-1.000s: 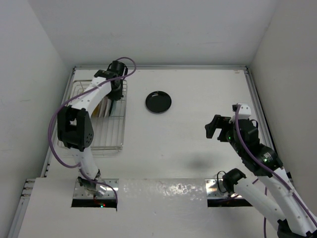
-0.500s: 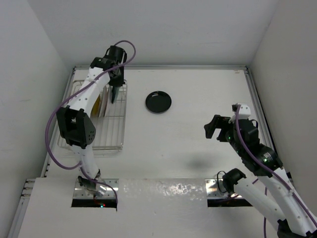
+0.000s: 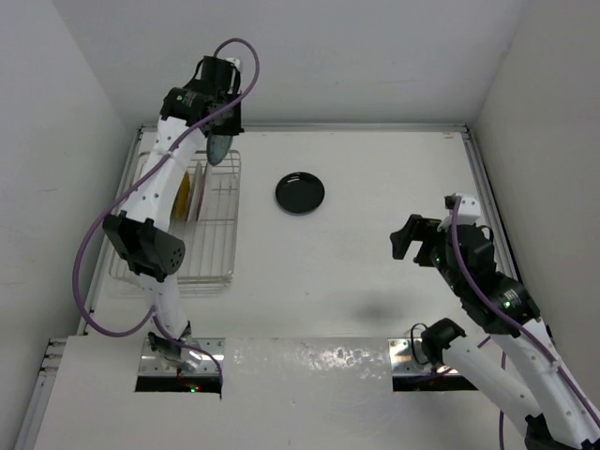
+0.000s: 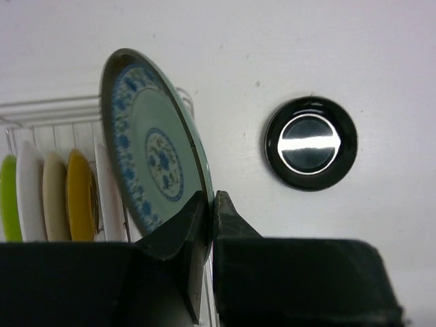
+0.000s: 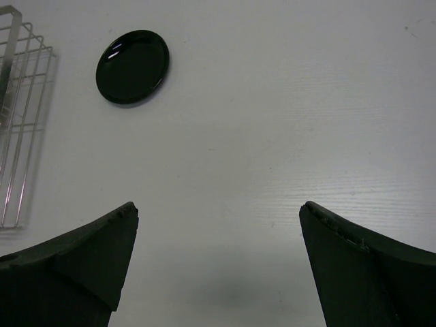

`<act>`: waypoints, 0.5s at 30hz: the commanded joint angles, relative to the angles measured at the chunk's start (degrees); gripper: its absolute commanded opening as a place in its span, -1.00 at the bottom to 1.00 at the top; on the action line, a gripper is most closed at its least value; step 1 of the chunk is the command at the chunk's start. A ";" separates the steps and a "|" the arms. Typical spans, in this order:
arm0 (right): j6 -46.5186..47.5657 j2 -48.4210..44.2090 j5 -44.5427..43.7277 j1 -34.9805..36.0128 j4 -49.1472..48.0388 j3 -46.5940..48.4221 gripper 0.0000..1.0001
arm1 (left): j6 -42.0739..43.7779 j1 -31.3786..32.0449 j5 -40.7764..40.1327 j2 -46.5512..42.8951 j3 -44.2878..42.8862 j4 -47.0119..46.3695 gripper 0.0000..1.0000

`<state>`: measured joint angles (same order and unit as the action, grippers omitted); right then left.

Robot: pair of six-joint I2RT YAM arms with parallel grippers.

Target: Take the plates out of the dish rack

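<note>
Jaws of the left gripper (image 4: 210, 196) were clenched on the upper rim of a teal-blue plate (image 4: 153, 163), one finger on each face. The plate stood on edge, tilted, its pale green face with blue flower patterns turned toward the wrist camera. From above, the left arm reached up and away from its base, holding this plate in the air over the far end of the dish rack (image 3: 220, 267) – clear of the wires.

The dish rack, a silver wire grid with low sides, sat along the left edge of the white table (image 3: 375, 169), close to the left wall. Five plates stood upright in its far slots, side by side. In the left wrist view, from left to right, they were a lime green plate (image 4: 7, 197), a white plate (image 4: 28, 191), a cream plate (image 4: 53, 201), a yellow plate (image 4: 78, 197) and another white plate (image 4: 107, 197). The near part of the rack held no plates that could be made out.

Right of the rack, well apart from it, a glossy black plate (image 3: 300, 192) lay flat on the table toward the far side.

Farther right, the right gripper (image 5: 218, 208) hovered above bare table, its jaws spread wide and grasping nothing – both dark fingers showed at the bottom corners of its wrist view
</note>
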<state>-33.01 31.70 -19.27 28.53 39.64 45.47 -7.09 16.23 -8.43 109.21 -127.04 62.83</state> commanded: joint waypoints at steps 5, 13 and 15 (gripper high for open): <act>-0.74 -0.06 -2.35 -0.23 0.88 3.39 0.98 | 3.23 11.27 -15.10 5.21 -5.23 -6.13 -1.00; -0.56 -1.82 -5.16 -0.23 3.69 4.71 0.98 | 0.50 17.60 -13.55 11.02 -1.45 -12.81 -1.00; -0.38 -2.00 -5.69 -0.15 3.87 5.06 0.98 | 0.41 18.92 -13.55 13.65 -1.89 -13.26 -1.00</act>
<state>-33.23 30.20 -22.79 28.51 43.27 48.18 -6.11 33.91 -20.40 122.08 -128.40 54.22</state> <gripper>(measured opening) 0.986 0.027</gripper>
